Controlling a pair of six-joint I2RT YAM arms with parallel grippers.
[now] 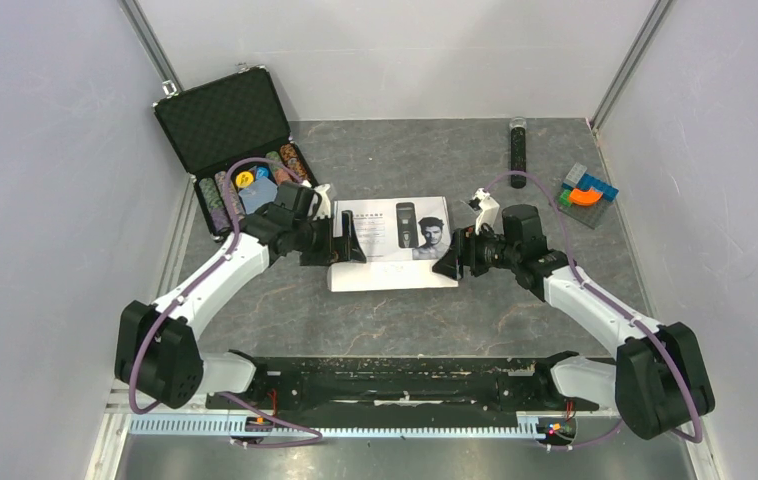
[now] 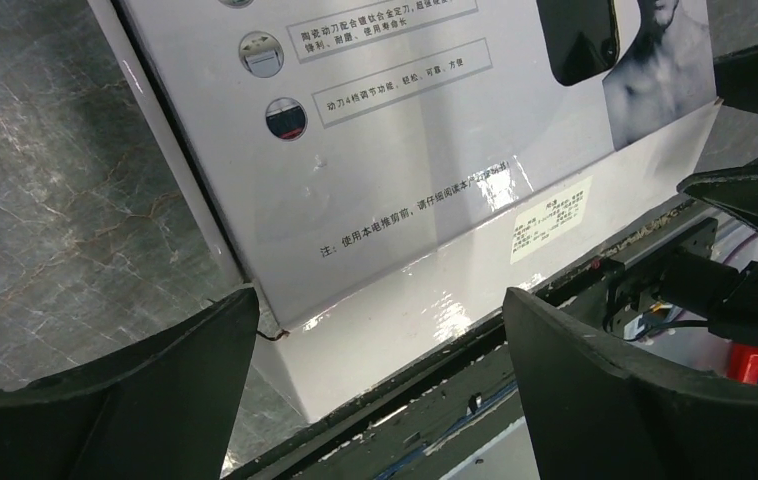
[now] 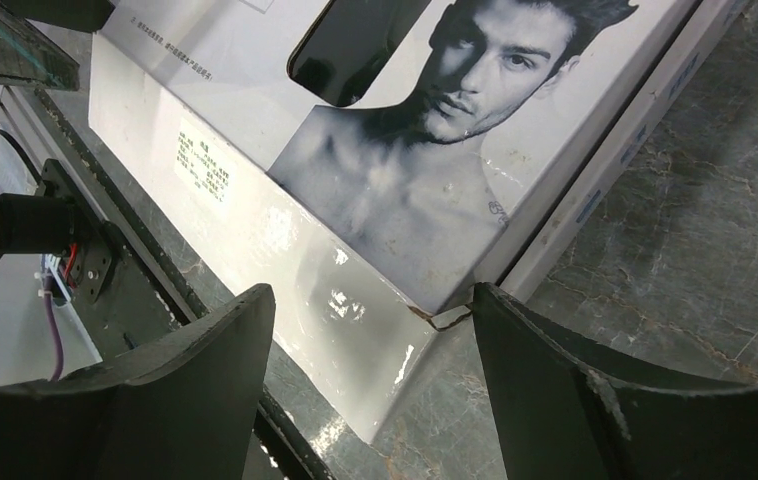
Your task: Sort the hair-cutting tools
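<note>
At mid-surface (image 1: 395,320), white clipper box (image 1: 392,243) lies flat, seemingly not opened. Both left gripper (image 1: 353,250) and right gripper (image 1: 450,262) spread wide, holding nothing, one straddling each near corner of box. Hair-cutting tools not visible, presumably inside. Step: getting box open; next move needs purchase on lid edge
</note>
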